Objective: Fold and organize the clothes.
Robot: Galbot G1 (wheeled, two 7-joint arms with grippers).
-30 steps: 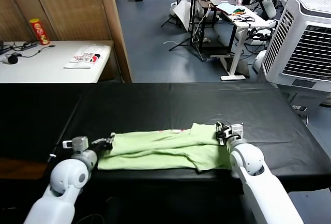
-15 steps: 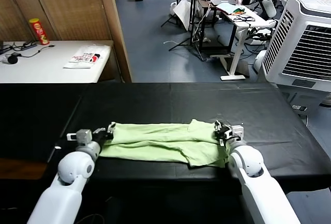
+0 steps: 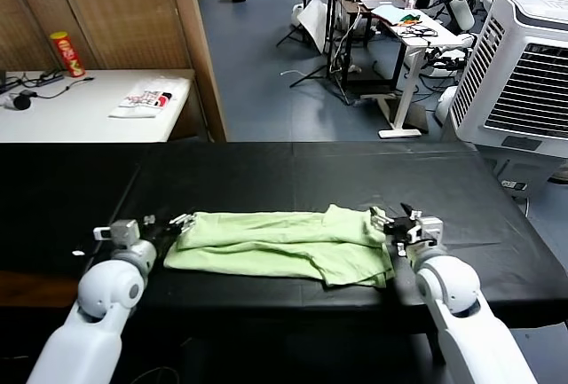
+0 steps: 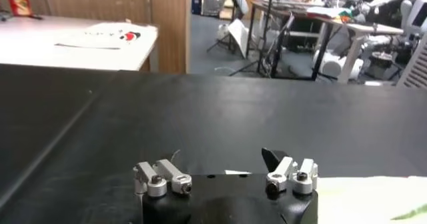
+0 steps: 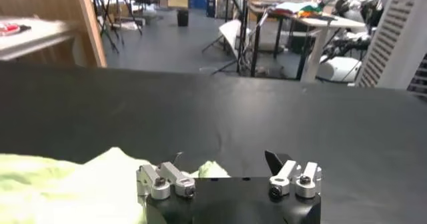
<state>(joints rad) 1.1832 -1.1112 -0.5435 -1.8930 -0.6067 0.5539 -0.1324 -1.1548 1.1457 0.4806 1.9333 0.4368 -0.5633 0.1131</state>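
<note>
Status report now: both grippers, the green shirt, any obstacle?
Left gripper open, at the shirt's left end. Right gripper open, at its right end. Green shirt lies folded in a long strip on the black table, released. Nothing in the way.

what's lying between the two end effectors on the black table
Only the light-green shirt, stretched flat across the black table from the left end effector to the right end effector; the head view shows it.

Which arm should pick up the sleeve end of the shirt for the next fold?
Probably the right: the right gripper sits open beside the bunched sleeve end of the pale green thin-fabric shirt. The left gripper sits open at the opposite end.
</note>
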